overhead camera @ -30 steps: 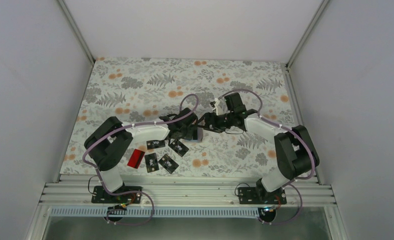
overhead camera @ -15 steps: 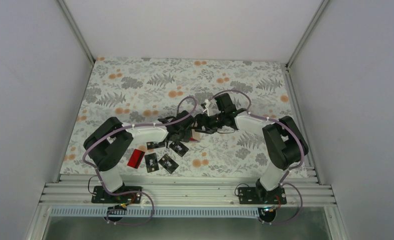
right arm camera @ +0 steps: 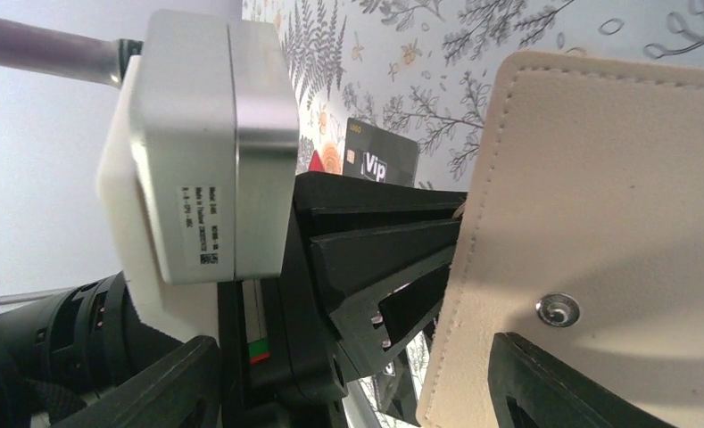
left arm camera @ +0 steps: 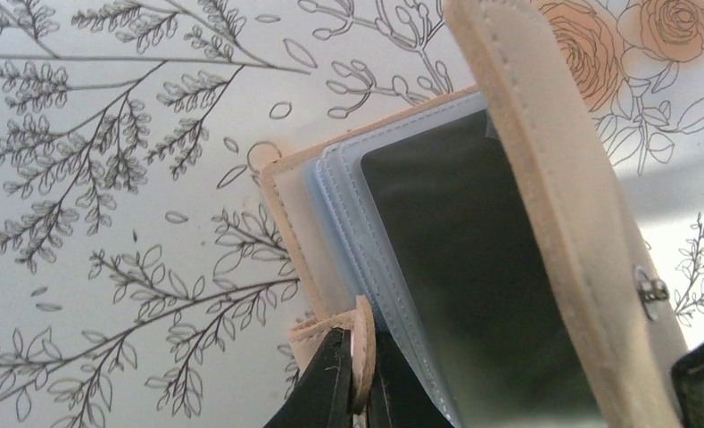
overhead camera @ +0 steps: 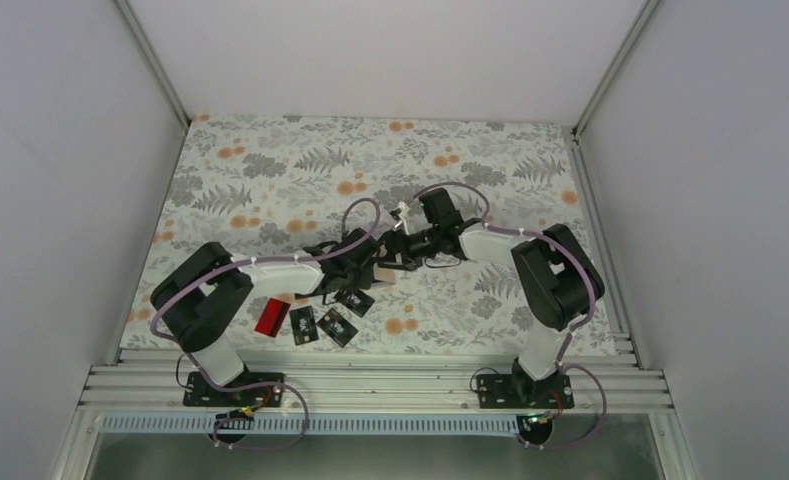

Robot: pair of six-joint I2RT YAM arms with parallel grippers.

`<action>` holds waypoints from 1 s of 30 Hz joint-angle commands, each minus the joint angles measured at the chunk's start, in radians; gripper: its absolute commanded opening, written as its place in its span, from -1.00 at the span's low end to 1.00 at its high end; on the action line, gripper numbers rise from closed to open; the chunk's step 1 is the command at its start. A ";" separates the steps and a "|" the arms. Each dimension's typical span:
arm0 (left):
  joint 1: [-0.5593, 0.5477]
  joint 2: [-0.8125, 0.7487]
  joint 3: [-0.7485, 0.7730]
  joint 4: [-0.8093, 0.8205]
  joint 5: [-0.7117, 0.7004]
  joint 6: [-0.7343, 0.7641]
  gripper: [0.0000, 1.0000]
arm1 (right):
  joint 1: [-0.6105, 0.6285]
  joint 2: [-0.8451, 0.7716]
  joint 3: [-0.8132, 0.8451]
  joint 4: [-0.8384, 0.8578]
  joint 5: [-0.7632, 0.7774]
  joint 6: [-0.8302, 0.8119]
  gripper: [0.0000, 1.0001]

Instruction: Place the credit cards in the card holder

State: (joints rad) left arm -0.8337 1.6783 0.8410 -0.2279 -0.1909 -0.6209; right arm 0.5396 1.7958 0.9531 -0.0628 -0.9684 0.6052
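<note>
The card holder (left arm camera: 544,169) hangs open, tan outside, with light blue pockets (left arm camera: 348,196) and a dark card (left arm camera: 455,267) in the front pocket. My left gripper (left arm camera: 363,343) is shut on its small tan strap, over the middle of the table (overhead camera: 368,268). The right gripper (right arm camera: 357,392) is open right beside it (overhead camera: 395,248). The holder's tan cover (right arm camera: 598,178) with a snap stud reaches between the right gripper's fingers, close to the right one. Several black credit cards (overhead camera: 337,327) and a red one (overhead camera: 271,316) lie near the left arm.
The floral table cover (overhead camera: 270,180) lies between white walls, and an aluminium rail (overhead camera: 370,385) runs along the near edge. A black "Vip" card (right arm camera: 379,160) lies flat behind the left gripper's body (right arm camera: 196,143), which fills the left of the right wrist view.
Both grippers have shifted left and slightly nearer, taking the card holder with them. The right arm folded in closer to the left gripper. The cards on the table have not moved.
</note>
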 commanded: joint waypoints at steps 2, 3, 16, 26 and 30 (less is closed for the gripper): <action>0.003 -0.091 -0.097 0.105 0.045 -0.081 -0.93 | 0.011 0.031 -0.004 -0.029 0.127 -0.003 0.50; 0.011 -0.104 -0.122 0.132 0.052 -0.095 -0.93 | 0.012 0.029 -0.004 -0.029 0.125 -0.004 0.47; 0.034 -0.152 -0.267 0.293 0.085 -0.138 -0.93 | -0.060 -0.014 -0.020 -0.008 0.006 -0.037 0.38; 0.036 -0.124 -0.254 0.369 0.126 -0.065 -0.93 | -0.089 0.037 -0.024 0.032 -0.015 -0.050 -0.06; 0.036 -0.105 -0.232 0.393 0.145 -0.031 -0.94 | -0.087 0.039 -0.039 0.053 -0.023 -0.046 -0.45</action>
State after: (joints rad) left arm -0.8009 1.5440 0.5785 0.1047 -0.0750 -0.7044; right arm 0.4549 1.8187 0.9295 -0.0456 -0.9688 0.5663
